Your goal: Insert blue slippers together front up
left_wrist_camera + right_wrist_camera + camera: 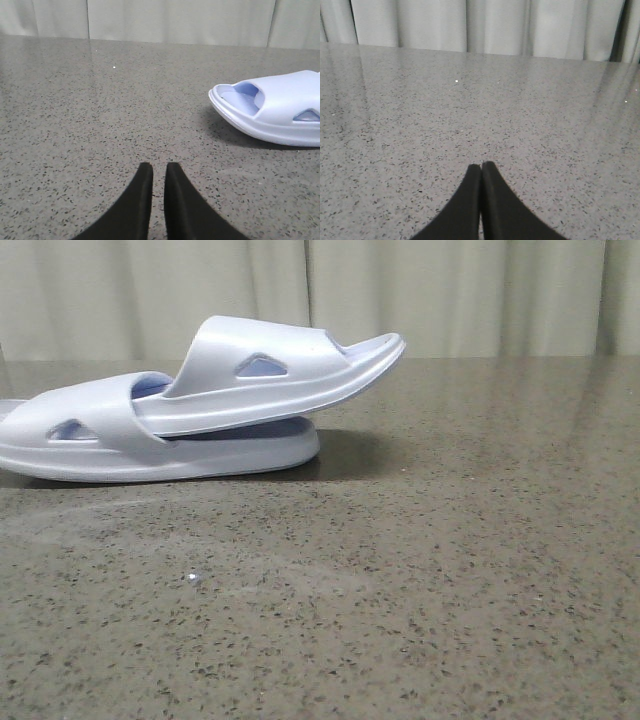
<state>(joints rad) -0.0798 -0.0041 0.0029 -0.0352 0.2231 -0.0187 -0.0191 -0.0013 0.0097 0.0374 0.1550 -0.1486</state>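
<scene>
The blue slippers are nested together at the left of the front view. The lower slipper (120, 445) lies flat on the table. The upper slipper (290, 370) is pushed in under the lower one's strap and tilts up to the right, its free end off the table. In the left wrist view one end of a slipper (280, 107) shows, well apart from my left gripper (159, 167). That gripper's black fingers stand a narrow gap apart with nothing between them. My right gripper (481, 165) is shut and empty, with no slipper in its view. Neither gripper shows in the front view.
A speckled grey stone table (420, 590) carries everything. Pale curtains (470, 290) hang behind its far edge. The lower slipper runs past the left border of the front view.
</scene>
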